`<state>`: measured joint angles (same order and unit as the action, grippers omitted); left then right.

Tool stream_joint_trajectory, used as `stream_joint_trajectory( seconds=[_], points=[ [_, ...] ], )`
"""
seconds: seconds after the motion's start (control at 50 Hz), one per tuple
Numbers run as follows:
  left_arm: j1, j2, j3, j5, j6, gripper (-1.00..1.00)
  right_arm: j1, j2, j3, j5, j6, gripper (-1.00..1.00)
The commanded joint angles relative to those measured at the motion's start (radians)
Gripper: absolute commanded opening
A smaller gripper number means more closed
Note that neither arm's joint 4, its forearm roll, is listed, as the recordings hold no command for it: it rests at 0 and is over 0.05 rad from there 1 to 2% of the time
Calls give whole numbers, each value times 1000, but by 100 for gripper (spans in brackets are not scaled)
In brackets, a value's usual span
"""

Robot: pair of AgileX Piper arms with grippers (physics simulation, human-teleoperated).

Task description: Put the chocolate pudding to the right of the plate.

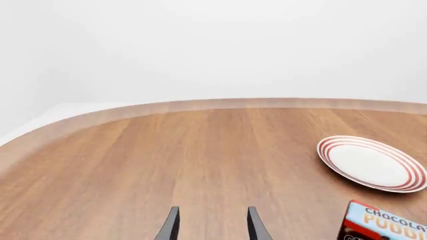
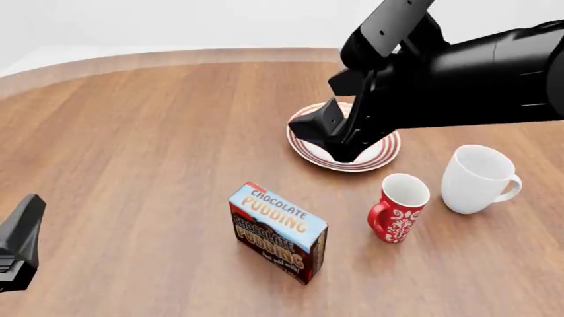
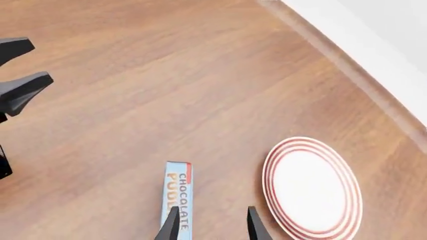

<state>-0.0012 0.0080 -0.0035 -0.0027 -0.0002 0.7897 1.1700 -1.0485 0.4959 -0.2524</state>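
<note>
Nearest the camera in the front view, at the left edge, is the black left gripper. Only a bit of it shows there. In the left wrist view its two thin black fingers stand apart with bare wood between them, so it is open and holds nothing.

A little farther in, near the middle of the brown wooden surface, stands the chocolate pudding. It is a small box with a light-blue top, a dark brown front, orange and white letters and a red corner. It sits upright, turned a bit slantwise. It is in front of the plate and a little to its left, well apart from it.

To the right of the box is a red mug with white swirls. Just beside that, farther right, is a bigger plain white mug. Both stand upright.

Behind them lies the round white plate with red rings around its rim. The big black right arm hangs over it and hides part of it. The right gripper points down above the plate. In the right wrist view its fingers are spread with nothing between them. It seems to hang in the air, but how high above the plate is hard to tell.
</note>
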Motion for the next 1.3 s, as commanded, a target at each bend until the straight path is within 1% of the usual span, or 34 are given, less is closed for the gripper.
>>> stream_joint_trajectory(
  seconds=[0.02,0.06,0.08,0.1,0.12,0.22,0.3,0.52,0.58,0.74,0.76,0.84,0.86,1.04,1.16,1.3],
  points=[
    [0,0,0,0,0,100,14,6,52,-41,34,100],
    [0,1,0,0,0,100,17,14,67,-60,39,100],
    [0,1,0,-1,0,100,30,21,78,-74,64,100],
    [0,1,0,-1,0,100,38,25,90,-87,74,100],
    [0,1,0,-1,0,100,37,30,100,-100,71,100],
    [0,1,0,0,0,100,52,49,125,-136,106,100],
    [0,0,0,0,1,100,59,69,143,-161,109,100],
    [0,0,0,0,0,100,73,73,155,-164,126,100],
    [0,0,0,0,0,100,74,74,166,-172,122,100],
    [0,0,0,0,0,100,79,113,173,-205,143,100],
    [0,1,0,0,0,100,83,117,171,-207,154,100],
    [0,1,0,0,0,100,84,135,174,-221,152,100],
    [0,1,0,0,0,100,89,136,173,-221,159,100],
    [0,1,0,0,-1,100,80,154,201,-246,153,100],
    [0,0,0,0,0,100,59,142,195,-228,144,100],
    [0,0,0,0,-1,100,55,170,232,-272,158,100]
  ],
)
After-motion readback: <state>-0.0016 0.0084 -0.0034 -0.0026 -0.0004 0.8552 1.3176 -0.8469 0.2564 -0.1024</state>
